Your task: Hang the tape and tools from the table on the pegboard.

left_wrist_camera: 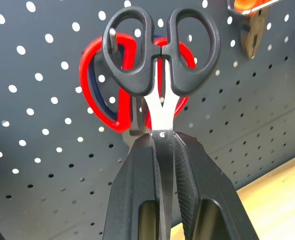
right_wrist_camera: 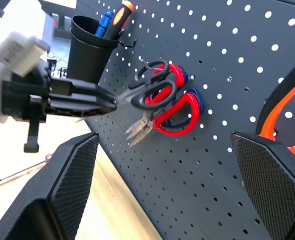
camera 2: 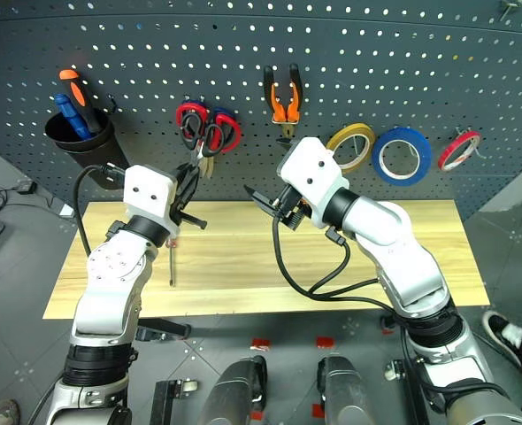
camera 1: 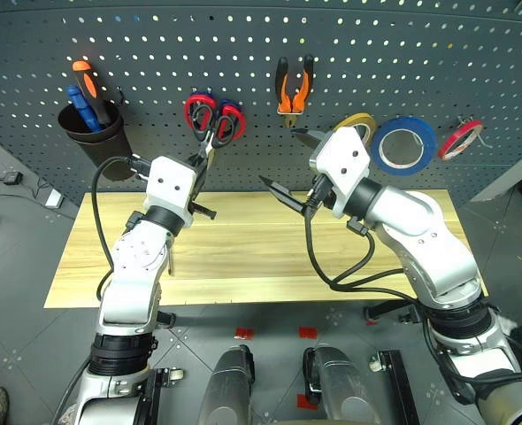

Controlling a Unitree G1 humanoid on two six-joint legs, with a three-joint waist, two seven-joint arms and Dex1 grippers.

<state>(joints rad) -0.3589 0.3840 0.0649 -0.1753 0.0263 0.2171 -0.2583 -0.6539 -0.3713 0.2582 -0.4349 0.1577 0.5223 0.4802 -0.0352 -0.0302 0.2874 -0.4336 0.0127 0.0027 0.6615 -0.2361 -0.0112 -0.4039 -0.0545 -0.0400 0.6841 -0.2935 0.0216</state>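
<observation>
My left gripper is shut on the blades of the small black scissors. It holds their loops against the pegboard, and a thin hook passes through one loop, in front of the red scissors. My right gripper stands open and holds nothing, in front of the board below the orange-and-black pliers, which hang on a hook. The blue tape hangs on the board to the right. The slim screwdriver lies on the table beside my left arm.
A black cup with the orange and blue screwdrivers hangs at the board's left. A yellow tape ring and a small red tape ring hang either side of the blue tape.
</observation>
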